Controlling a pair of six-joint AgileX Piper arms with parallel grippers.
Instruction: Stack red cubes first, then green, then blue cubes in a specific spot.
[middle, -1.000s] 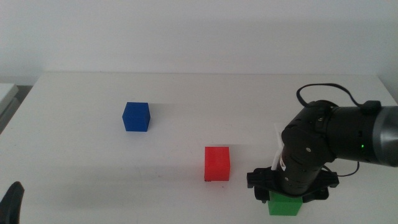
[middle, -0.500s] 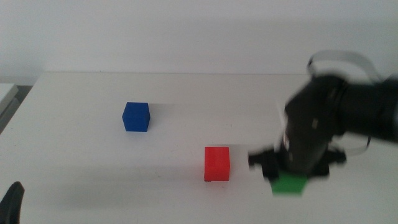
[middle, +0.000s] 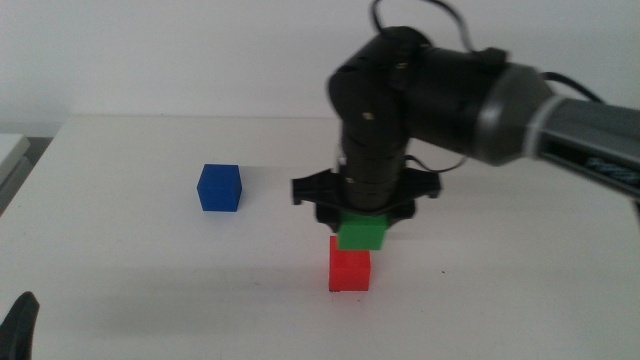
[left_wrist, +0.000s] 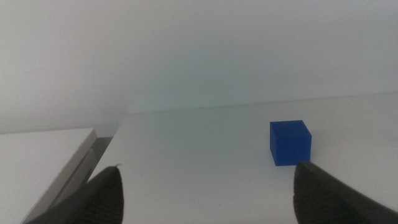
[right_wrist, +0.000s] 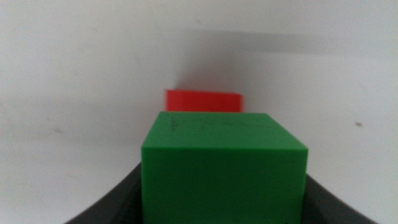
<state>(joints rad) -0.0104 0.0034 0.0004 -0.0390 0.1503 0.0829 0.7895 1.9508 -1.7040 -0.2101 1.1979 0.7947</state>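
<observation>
Middle view shows three cubes, one of each colour: one red cube (middle: 350, 269) on the white table (middle: 150, 250), one green cube (middle: 362, 231) and one blue cube (middle: 219, 187). With the red cube as landmark, the green cube hangs just above it, a touch to the right, its underside close to the red top; whether they touch cannot be told. The blue cube sits well apart, behind and to the left of the red one.

One arm works. It reaches in from the right, bent high over the red cube, wrist pointing straight down, and the right gripper (middle: 364, 215) is clamped on the green cube's sides. Its wrist camera shows the green cube (right_wrist: 224, 171) between the jaws, the red cube (right_wrist: 203, 101) beyond it.

The left gripper (left_wrist: 205, 190) waits at the near left corner, far left of the red cube, jaws spread wide, facing the blue cube (left_wrist: 290, 142).
</observation>
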